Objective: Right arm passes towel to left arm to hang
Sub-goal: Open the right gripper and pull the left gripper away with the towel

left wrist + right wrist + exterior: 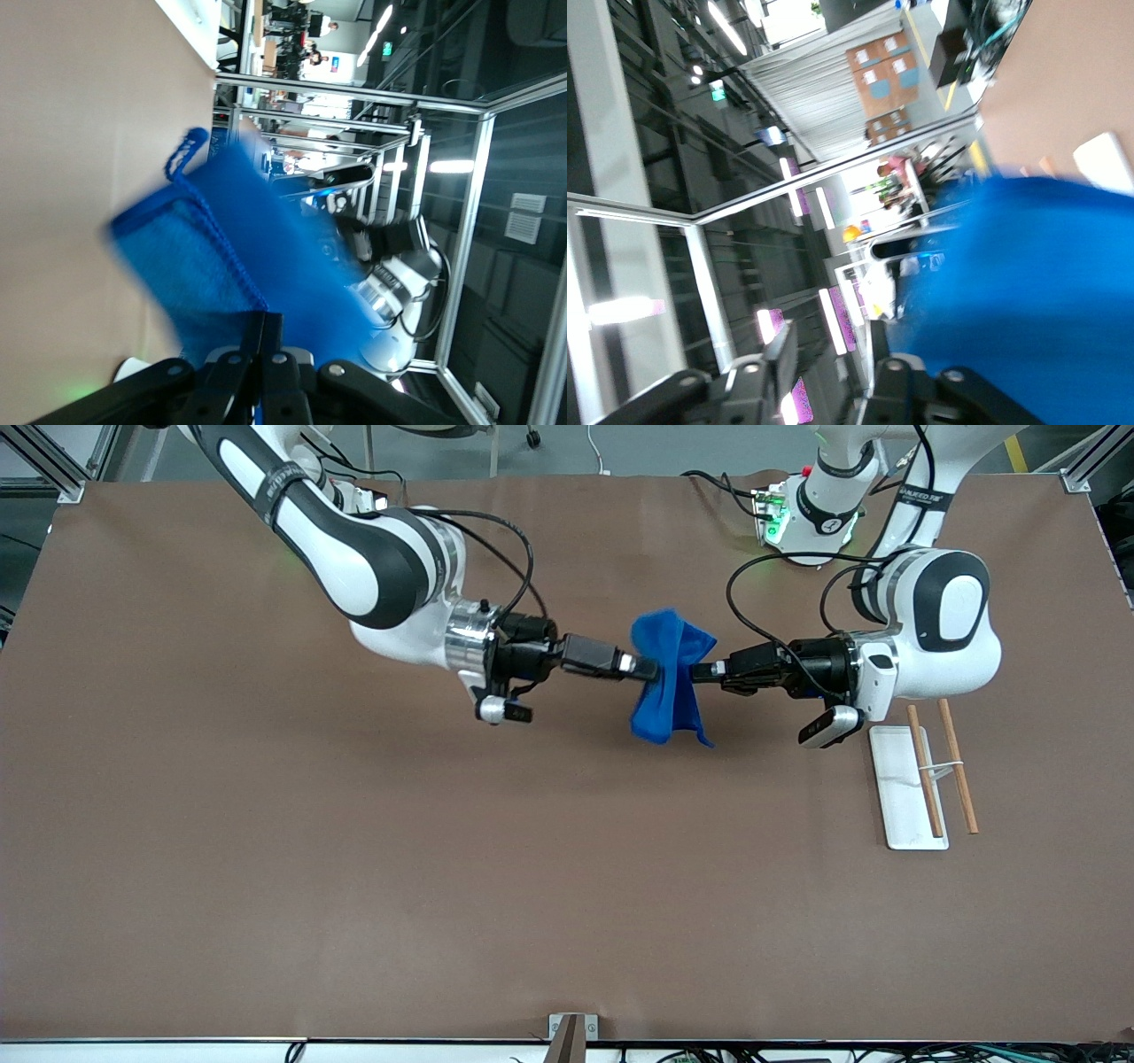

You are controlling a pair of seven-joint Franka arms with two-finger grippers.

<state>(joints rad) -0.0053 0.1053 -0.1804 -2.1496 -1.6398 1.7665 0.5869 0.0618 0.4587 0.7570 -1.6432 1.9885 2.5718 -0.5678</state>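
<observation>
The bright blue towel (669, 691) hangs bunched in the air over the brown table (354, 868), between my two grippers. My left gripper (704, 671) is shut on the towel's stitched edge, and its fingertips show pressed together on the cloth in the left wrist view (268, 332), where the towel (266, 257) fills the middle with a small loop at one corner. My right gripper (651, 671) is at the towel's side toward the right arm. In the right wrist view (830, 350) its jaws stand apart with nothing between them, and the towel (1036, 292) lies beside one finger.
A small rack with a white base (899, 797) and two wooden rods (959, 766) stands on the table toward the left arm's end, nearer to the front camera than the left wrist. Cables run from both arms' bases.
</observation>
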